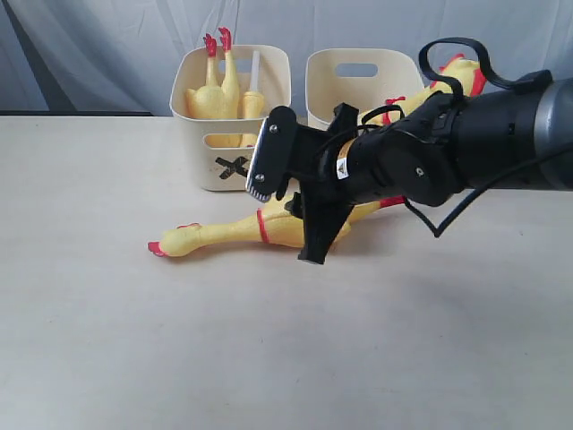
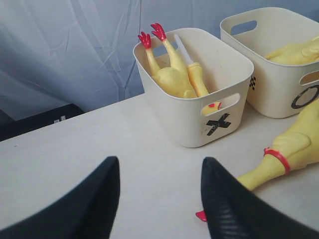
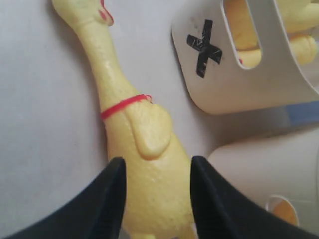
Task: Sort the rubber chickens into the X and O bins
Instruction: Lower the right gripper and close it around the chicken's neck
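The right end effector point(image 3: 158, 162) reaches in low over the counter point(image 1: 107, 340) to the thick body of a rubber chicken point(image 3: 144, 144) lying flat there. Whether its two black fingers point(image 3: 112, 199) are actually pinching the body cannot be told. The chicken's red neck band lies just ahead of the fingertips. Its neck and head stretch on beyond that, away from the end effector.

The X bin point(image 1: 210, 170) stands just beyond this end effector and a little to one side, its black X facing it. A second chicken point(image 1: 215, 98) stands head-down inside, red feet poking above the rim. The O bin point(image 1: 358, 98) sits just beside the X bin. In the exterior view it is partly hidden behind the right arm, with a third chicken point(image 1: 457, 76) in it.

The left end effector point(image 2: 159, 164) hangs above the counter with its fingers spread wide and nothing between them, only bare surface. The X bin point(image 2: 184, 119) lies ahead of it and the O bin point(image 2: 279, 94) further off to the side. The head end of the loose chicken point(image 2: 279, 159) lies close beside one of its fingers
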Controlling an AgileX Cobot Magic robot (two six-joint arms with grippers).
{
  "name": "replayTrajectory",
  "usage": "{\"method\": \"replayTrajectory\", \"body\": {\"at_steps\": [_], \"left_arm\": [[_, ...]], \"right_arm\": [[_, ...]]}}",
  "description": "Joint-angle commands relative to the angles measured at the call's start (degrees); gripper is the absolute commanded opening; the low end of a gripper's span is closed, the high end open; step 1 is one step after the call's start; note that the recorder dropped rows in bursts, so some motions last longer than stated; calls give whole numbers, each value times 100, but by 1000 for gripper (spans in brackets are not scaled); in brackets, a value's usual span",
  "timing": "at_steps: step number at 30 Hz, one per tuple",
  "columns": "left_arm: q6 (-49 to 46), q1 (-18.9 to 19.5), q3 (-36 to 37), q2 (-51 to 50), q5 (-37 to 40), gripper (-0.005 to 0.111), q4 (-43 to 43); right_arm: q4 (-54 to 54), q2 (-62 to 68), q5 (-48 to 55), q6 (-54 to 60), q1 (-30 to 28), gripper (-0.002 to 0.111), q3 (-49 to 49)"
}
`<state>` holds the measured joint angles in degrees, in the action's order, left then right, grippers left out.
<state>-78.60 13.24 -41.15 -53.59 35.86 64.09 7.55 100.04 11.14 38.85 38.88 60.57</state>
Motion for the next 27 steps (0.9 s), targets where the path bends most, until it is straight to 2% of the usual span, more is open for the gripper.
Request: {"method": "replayTrajectory", "body": {"at_steps": [1, 4, 5, 12, 18, 27], "left_arm": [[-5, 23, 12, 2, 23, 49, 131], [-5, 23, 12, 2, 15, 49, 176], [-5, 23, 12, 2, 15, 49, 181], [18, 23, 12, 2, 48, 49, 227], [18, 23, 12, 2, 35, 49, 227], [31, 23, 12, 2, 221, 49, 187]], "right_arm": [[362, -53, -12, 6, -120, 46, -25], [465, -53, 279, 6, -120, 59, -25], [518, -53, 336, 6, -120, 60, -25], [613, 133, -223, 6, -120, 60, -25], [-538, 321, -666, -8, -110, 60, -25], [-529, 345, -800, 76, -110, 60, -25]]}}
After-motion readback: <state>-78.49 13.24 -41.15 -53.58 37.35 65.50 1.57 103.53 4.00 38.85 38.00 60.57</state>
